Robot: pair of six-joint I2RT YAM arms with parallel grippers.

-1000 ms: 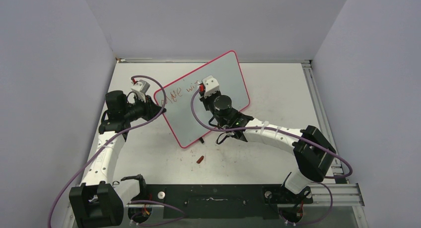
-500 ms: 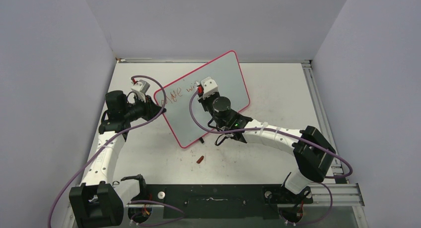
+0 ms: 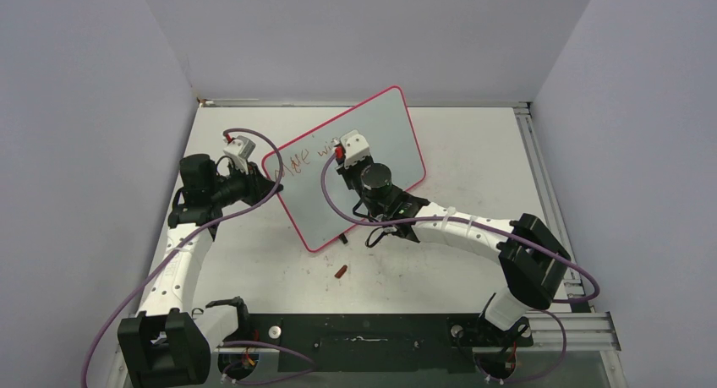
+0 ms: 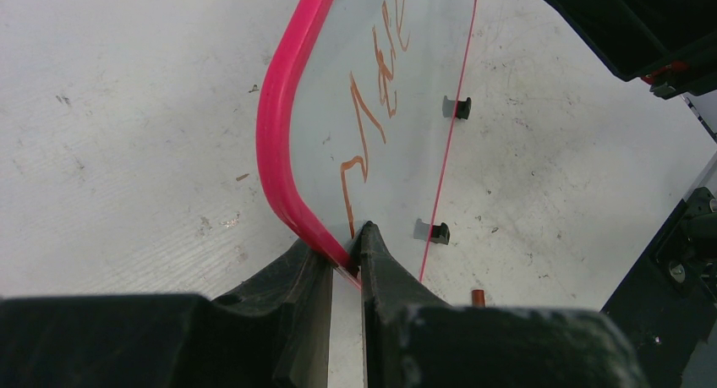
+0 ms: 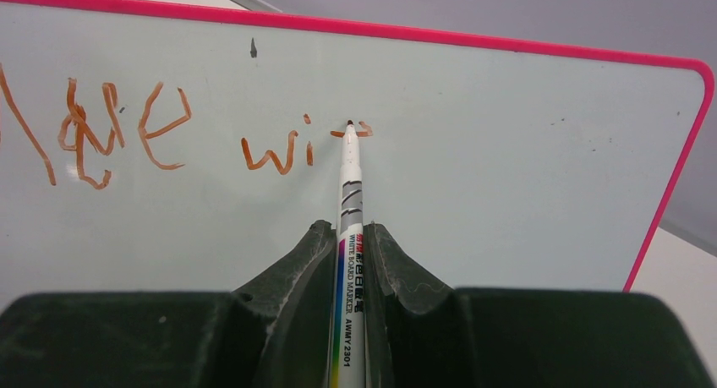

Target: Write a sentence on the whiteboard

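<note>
The whiteboard [image 3: 385,126] stands tilted on the table, pale with a pink rim. My left gripper [image 4: 347,254] is shut on the rim at the board's upper left corner [image 3: 272,183]. The sentence [image 5: 110,130] reads "Move wi" in shaky red-brown strokes, with a short cross stroke after it. It also shows on the board as sentence [image 3: 306,158] and sentence [image 4: 372,117]. My right gripper [image 5: 348,229] is shut on a white marker [image 5: 350,185]. The marker's tip rests on the board at that cross stroke. From above, the right gripper [image 3: 345,161] sits against the board's face.
A small red marker cap [image 3: 342,271] lies on the table [image 3: 473,151] in front of the board, also seen as cap [image 4: 478,298]. Two black feet [image 4: 457,107] stick out at the board's lower edge. Grey walls close in on three sides, and a metal rail [image 3: 541,177] runs along the right.
My right gripper has shifted slightly left along the board with the marker. The board and the left arm have not moved.
</note>
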